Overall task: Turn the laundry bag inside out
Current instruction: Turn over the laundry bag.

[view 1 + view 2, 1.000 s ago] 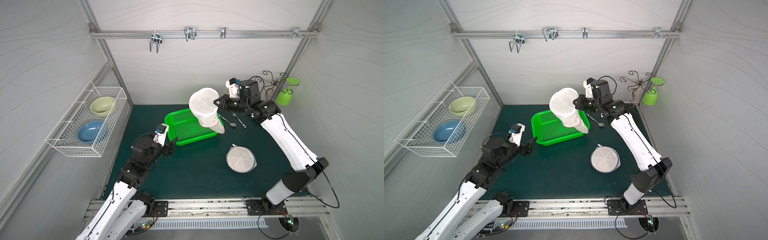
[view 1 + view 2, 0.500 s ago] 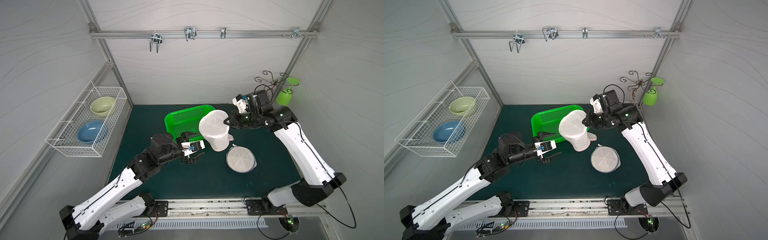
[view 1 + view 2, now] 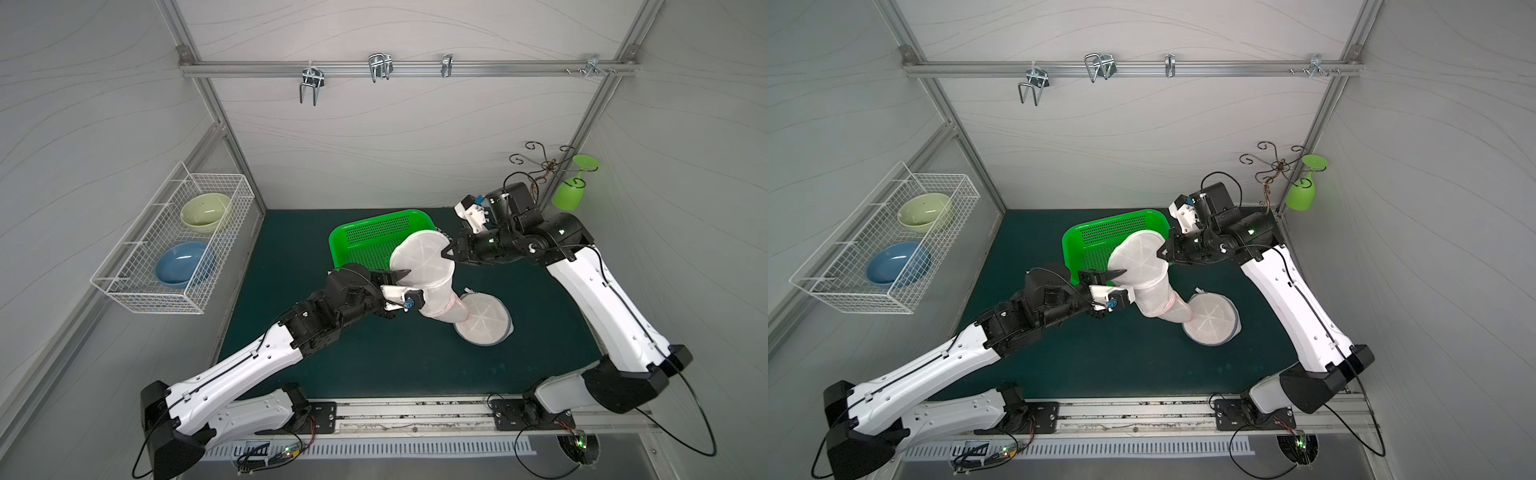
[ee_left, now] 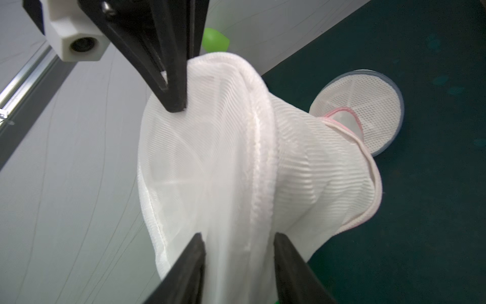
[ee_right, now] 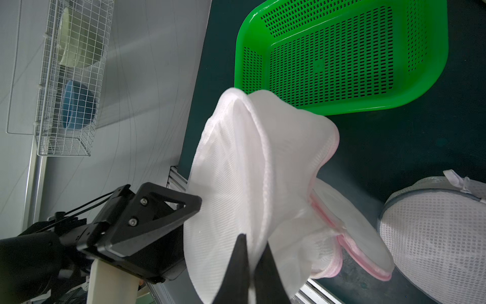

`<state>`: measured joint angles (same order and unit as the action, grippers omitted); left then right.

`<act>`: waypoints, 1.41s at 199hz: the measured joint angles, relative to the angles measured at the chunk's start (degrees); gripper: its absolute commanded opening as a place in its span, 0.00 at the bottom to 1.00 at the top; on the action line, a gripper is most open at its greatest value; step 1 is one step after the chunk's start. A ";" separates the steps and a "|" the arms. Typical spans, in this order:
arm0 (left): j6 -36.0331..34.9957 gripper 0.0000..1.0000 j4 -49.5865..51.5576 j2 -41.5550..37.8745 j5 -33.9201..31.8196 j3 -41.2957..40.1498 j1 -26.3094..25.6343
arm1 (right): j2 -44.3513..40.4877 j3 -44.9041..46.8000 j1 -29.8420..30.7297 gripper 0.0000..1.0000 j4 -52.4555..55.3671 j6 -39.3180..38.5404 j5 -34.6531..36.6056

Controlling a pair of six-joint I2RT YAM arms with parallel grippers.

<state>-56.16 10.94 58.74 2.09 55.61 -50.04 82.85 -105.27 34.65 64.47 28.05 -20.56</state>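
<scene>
White mesh laundry bag (image 3: 424, 270) with pink edge hangs above the tabletop (image 3: 374, 365); right gripper (image 5: 253, 237) is clamped on its rim, left gripper (image 4: 238, 237) stands apart around it.

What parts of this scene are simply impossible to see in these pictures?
Left end effector: left wrist view, the laundry bag's mesh fills its gap; grip unclear.
Green basket: both top views, one corner behind the laundry bag.
Grey-rimmed mesh bag: right wrist view, cut off by the picture edge.
</scene>
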 measured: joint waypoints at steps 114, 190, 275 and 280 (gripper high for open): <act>21.55 0.00 13.70 4.02 3.34 12.46 8.94 | -7.17 4.35 0.15 0.61 -5.95 -9.05 2.82; 42.32 0.00 21.49 3.98 10.88 13.94 16.04 | -36.41 46.77 3.48 0.79 -41.31 -42.99 -1.14; 48.78 0.00 22.75 1.95 16.09 15.56 16.48 | -28.06 63.73 9.14 0.85 -63.65 -62.69 9.60; 49.03 0.00 22.69 1.77 16.39 15.72 16.52 | -27.45 63.89 9.49 0.85 -64.81 -63.19 10.29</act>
<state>-7.14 33.63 60.51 18.48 71.33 -33.52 55.40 -41.39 44.14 -0.34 -35.14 -10.26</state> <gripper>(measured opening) 0.053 0.847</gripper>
